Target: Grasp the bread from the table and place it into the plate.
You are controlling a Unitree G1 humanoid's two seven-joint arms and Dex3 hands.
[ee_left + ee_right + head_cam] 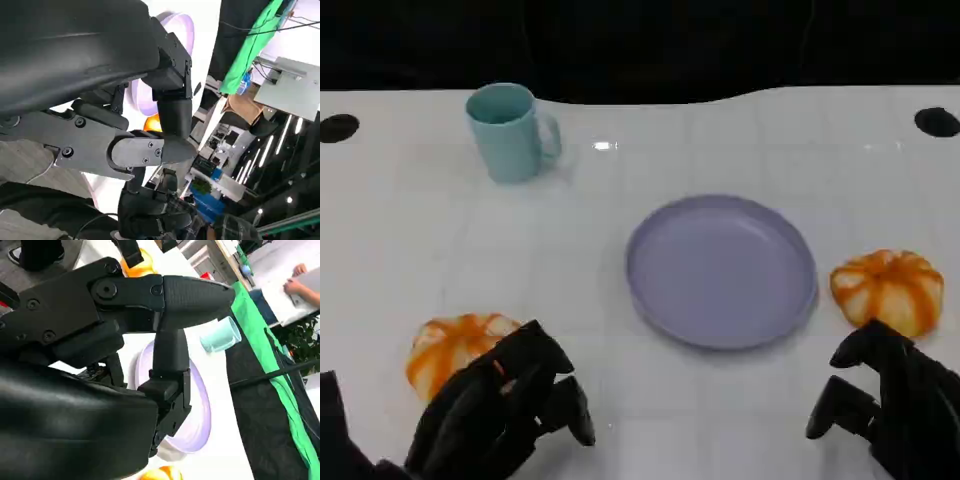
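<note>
Two round breads with orange stripes lie on the white table. One bread [450,350] is at the near left, the other bread [888,288] at the right beside the lavender plate [720,270]. My left hand [510,410] hovers at the left bread's near right edge, its fingers apart and holding nothing. Just in front of the right bread is my right hand [885,400], fingers loosely bent and empty. The plate has nothing on it. The left wrist view shows the plate [186,30] and a bread [154,123]. The right wrist view shows the plate [199,410] and a bread [161,474].
A teal mug [510,132] stands at the back left, seen as the mug [220,335] in the right wrist view. Two black holes [338,127] mark the table's far corners. A person's hand [299,276] rests on a far desk.
</note>
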